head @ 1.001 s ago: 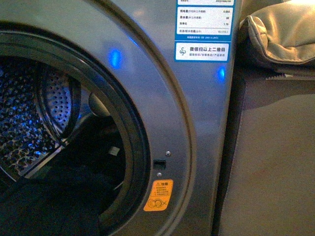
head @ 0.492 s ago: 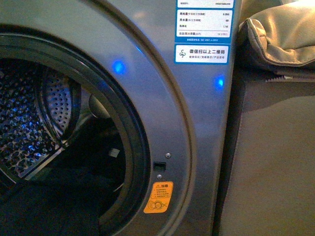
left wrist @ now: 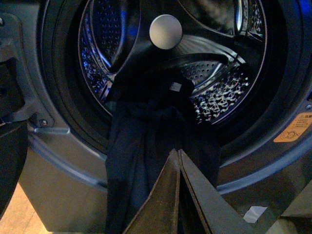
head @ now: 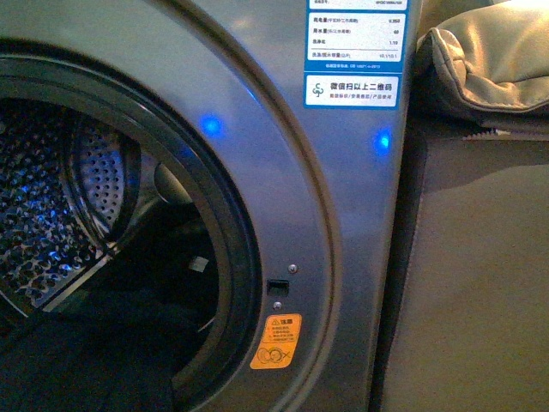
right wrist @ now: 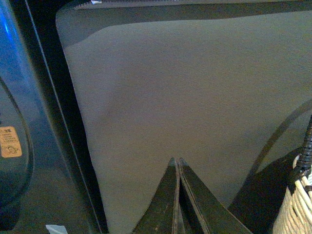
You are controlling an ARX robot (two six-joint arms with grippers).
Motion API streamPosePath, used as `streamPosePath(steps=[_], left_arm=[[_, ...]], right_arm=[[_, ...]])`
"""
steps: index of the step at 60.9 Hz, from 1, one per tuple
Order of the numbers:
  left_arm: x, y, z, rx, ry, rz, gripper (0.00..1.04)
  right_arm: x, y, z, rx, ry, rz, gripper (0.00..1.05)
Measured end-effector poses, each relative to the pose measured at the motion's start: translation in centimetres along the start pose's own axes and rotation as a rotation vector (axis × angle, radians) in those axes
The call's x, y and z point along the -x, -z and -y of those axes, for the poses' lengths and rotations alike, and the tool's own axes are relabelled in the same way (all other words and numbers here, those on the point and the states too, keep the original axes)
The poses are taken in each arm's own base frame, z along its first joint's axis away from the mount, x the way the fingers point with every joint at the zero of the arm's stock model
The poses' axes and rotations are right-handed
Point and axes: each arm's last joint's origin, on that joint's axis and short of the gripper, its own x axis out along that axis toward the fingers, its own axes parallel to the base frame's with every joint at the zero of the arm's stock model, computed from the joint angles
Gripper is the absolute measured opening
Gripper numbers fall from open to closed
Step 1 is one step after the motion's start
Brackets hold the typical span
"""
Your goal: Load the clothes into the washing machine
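The grey washing machine (head: 283, 146) fills the front view, its round porthole open on the perforated steel drum (head: 51, 223). The dark navy clothes (left wrist: 146, 141) hang over the black gasket, part in the drum and part draping down the front panel; they also show low in the porthole in the front view (head: 94, 352). My left gripper (left wrist: 177, 152) is shut and empty, its tips just in front of the hanging fabric. My right gripper (right wrist: 175, 161) is shut and empty, facing the beige panel (right wrist: 195, 92) beside the machine. Neither arm shows in the front view.
A beige leathery cushion (head: 489, 64) lies on top of the beige panel to the right of the machine. A woven basket (right wrist: 297, 204) stands at the edge of the right wrist view. An orange warning sticker (head: 275, 341) and a blue-white label (head: 353, 51) are on the machine's front.
The blue light reflections on the machine's front and drum have shifted slightly. The clothes and machine have not visibly moved.
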Motion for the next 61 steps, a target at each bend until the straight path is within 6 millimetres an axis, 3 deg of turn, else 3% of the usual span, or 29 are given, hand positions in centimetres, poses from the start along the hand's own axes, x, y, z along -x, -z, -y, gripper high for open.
streamPosePath(steps=[33,61], left_arm=[[0.3,-0.14,0.0,0.0,0.0,0.023,0.04],[0.3,-0.14,0.0,0.0,0.0,0.023,0.85]], right_arm=[[0.0,0.0,0.0,0.0,0.0,0.0,0.02],[0.0,0.0,0.0,0.002,0.0,0.0,0.82]])
